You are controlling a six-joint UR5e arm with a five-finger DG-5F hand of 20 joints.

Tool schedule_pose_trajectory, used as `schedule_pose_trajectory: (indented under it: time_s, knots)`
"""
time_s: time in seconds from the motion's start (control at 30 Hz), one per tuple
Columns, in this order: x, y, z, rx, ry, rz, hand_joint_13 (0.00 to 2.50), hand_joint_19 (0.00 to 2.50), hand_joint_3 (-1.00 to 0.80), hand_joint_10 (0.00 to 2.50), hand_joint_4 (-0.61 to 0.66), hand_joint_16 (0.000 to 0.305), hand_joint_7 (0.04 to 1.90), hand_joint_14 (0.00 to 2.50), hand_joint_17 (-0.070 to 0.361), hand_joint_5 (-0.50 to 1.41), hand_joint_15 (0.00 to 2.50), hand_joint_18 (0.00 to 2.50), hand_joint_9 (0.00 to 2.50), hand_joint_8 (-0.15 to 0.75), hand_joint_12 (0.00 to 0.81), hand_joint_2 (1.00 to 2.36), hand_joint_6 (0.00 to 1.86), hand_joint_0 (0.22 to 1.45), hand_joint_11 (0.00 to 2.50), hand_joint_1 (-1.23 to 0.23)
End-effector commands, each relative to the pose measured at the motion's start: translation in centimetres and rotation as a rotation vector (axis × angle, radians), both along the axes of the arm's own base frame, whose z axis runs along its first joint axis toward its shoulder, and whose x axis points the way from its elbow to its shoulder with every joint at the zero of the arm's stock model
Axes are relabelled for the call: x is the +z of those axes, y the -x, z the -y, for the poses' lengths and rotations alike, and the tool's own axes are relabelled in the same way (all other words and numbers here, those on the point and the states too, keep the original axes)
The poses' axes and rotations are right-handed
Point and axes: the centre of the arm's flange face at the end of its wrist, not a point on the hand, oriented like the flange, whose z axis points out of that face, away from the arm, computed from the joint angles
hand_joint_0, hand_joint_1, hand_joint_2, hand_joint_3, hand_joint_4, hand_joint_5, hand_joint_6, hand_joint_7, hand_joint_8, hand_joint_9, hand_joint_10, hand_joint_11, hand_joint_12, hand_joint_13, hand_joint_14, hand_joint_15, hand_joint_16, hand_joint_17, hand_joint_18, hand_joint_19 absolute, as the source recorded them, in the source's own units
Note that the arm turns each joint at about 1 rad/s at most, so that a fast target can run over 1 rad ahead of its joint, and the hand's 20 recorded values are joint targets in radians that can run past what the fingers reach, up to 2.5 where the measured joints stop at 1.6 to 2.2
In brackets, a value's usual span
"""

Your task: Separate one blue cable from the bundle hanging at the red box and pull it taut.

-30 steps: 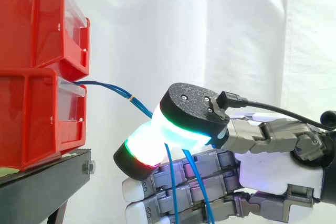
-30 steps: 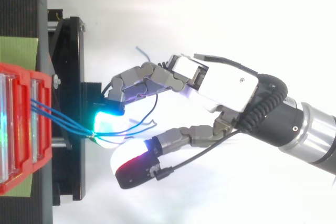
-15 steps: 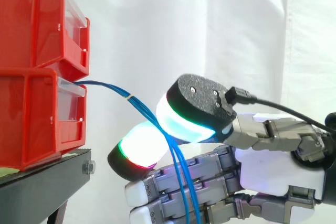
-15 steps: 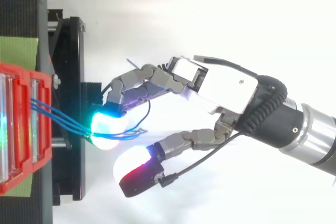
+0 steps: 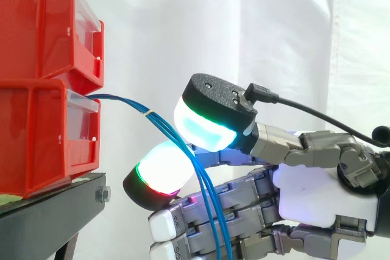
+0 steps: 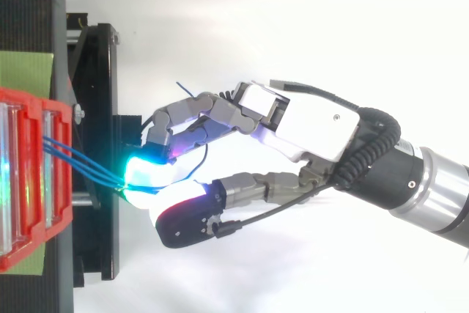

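The robot's hand (image 5: 311,196) reaches in from 3 o'clock in the side view. Its cyan-glowing thumb pad (image 5: 204,127) and a white, red-rimmed fingertip pad (image 5: 163,172) are closed together on the blue cables (image 5: 163,126), pinching the bundle between them. The other fingers lie folded below, their tips pointing to 9 o'clock. From the pinch the cables drop across those fingers toward 6 o'clock. Above it, their long axis climbs toward 10 o'clock, past a small yellow tie (image 5: 147,112), and reaches the lip of the lower red bin (image 5: 36,138). That stretch bows slightly rather than running dead straight. In the top view three strands can be counted leaving the bin, and they converge at the glowing pads. One loose cable end (image 6: 183,90) pokes out toward 11 o'clock beyond the fingers. Two red bins are stacked — the upper red bin (image 5: 36,22) on the lower — on a black stand (image 5: 55,211), with the white curtain (image 5: 244,28) behind.
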Motion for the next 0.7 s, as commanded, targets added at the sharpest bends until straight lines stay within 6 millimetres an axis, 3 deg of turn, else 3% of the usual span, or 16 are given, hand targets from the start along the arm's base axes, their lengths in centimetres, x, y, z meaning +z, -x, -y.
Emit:
schedule_pose_trajectory:
  time_s: [0.0,0.2,0.67]
  knots:
    - [0.0,0.0,-0.03,0.001,0.0,0.0,0.79,0.53,-0.47,0.02,0.06,0.042,1.0,0.02,0.095,-0.2,0.41,0.67,0.89,0.286,0.336,1.0,0.86,0.63,0.67,-0.63]
    - [0.0,0.0,-0.03,0.001,0.0,0.0,0.8,0.53,-0.32,0.02,0.05,0.043,1.03,0.02,0.096,-0.2,0.41,0.68,0.9,0.295,0.339,1.02,0.9,0.65,0.69,-0.68]
    - [-0.12,0.1,-0.01,0.004,-0.006,-0.009,0.8,0.49,-0.48,0.02,-0.04,0.041,1.04,0.02,0.093,-0.21,0.41,0.68,0.9,0.271,0.325,1.0,0.93,0.77,0.73,-0.83]
